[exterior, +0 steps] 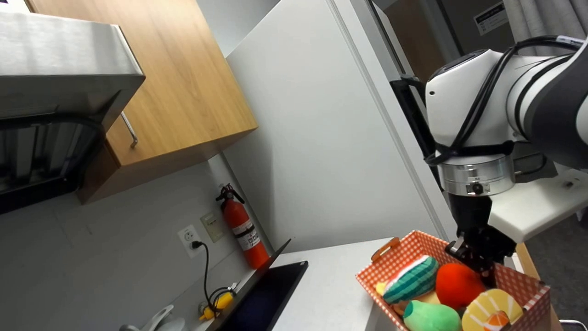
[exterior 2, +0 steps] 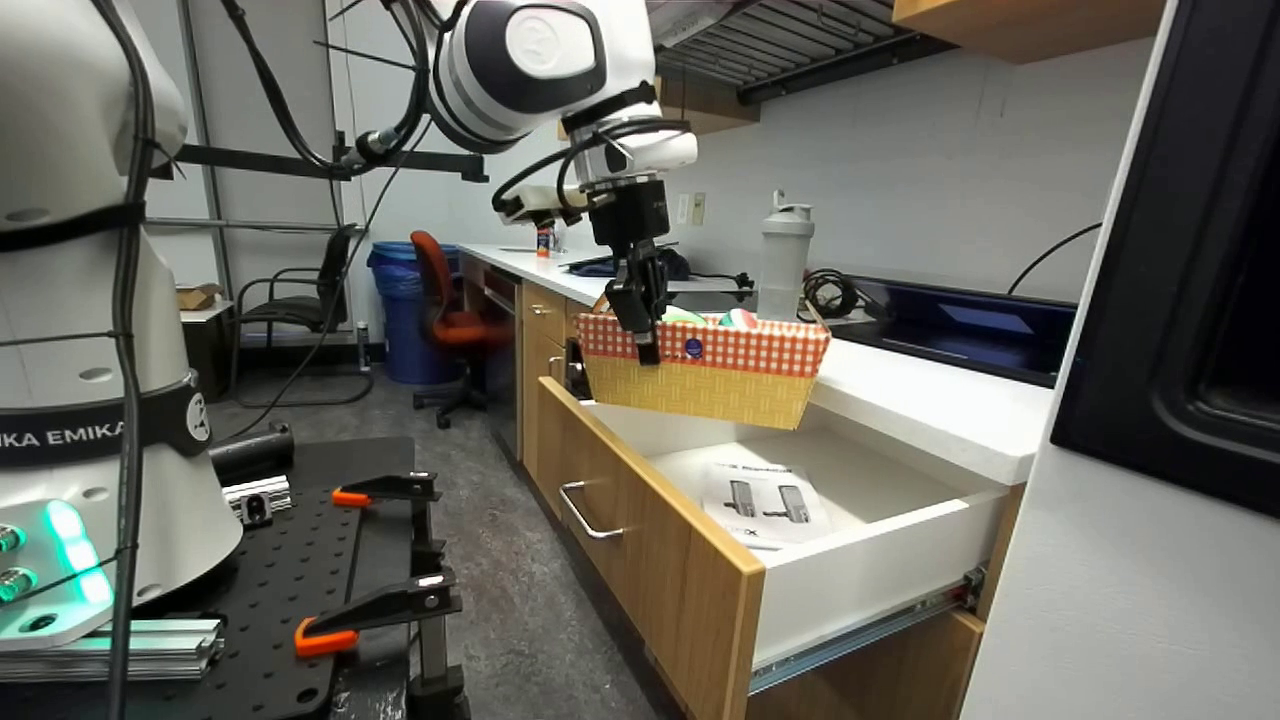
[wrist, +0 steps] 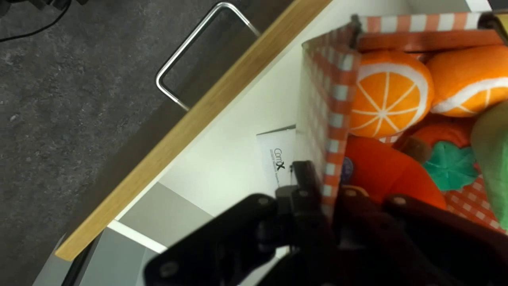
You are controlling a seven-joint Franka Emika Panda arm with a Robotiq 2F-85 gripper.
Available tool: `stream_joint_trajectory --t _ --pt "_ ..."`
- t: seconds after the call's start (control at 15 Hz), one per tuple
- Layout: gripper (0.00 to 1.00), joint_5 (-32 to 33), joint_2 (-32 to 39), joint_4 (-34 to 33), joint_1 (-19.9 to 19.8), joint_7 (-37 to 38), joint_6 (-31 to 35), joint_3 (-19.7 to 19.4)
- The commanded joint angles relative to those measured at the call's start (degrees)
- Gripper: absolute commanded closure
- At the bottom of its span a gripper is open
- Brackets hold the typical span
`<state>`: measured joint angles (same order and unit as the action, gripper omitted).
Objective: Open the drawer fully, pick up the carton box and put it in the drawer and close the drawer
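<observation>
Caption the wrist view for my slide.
The gripper holds the carton box of toy produce by its checked wall, over the open drawer.

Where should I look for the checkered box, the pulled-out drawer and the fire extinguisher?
Checkered box [exterior 2: 715, 388], in an exterior view: its tan side.
Drawer [exterior 2: 660, 570], in an exterior view: its wooden front.
Fire extinguisher [exterior: 247, 238], in an exterior view: its labelled cylinder.

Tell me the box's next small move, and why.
Probably turn the box a little before lowering, bringing its gripped wall nearer parallel with the front panel: the tool holds it at least partly over the open drawer, but the wrist view shows that wall angled to the panel, so a corner might catch the counter.
</observation>
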<state>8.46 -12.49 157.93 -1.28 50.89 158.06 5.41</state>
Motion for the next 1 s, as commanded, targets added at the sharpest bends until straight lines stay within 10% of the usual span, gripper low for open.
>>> stream_joint_trajectory --t 0.0,0.93 --pt "0.98 -1.1 0.1 0.0 -1.2 1.5 1.2 1.7" --pt "0.98 -1.8 9.9 -5.0 -2.3 0.0 4.1 -1.2"
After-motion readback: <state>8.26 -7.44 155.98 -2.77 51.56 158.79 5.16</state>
